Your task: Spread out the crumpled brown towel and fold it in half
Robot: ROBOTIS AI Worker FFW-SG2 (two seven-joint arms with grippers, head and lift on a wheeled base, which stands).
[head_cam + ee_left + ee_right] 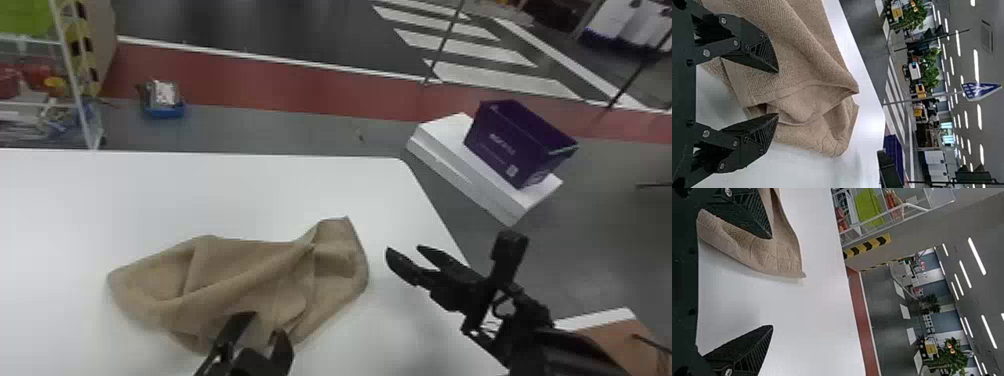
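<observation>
We see the crumpled brown towel (240, 280) on the white table (250, 190). Our left gripper (266, 323) is open at its near side; our right gripper (404, 248), also open, is between towel and table's right edge.

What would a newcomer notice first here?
The crumpled brown cloth towel lying on the smooth white table. Then the black left gripper at its near edge, fingers open, and the dark purple box on a white slab beyond the table's right edge.
</observation>
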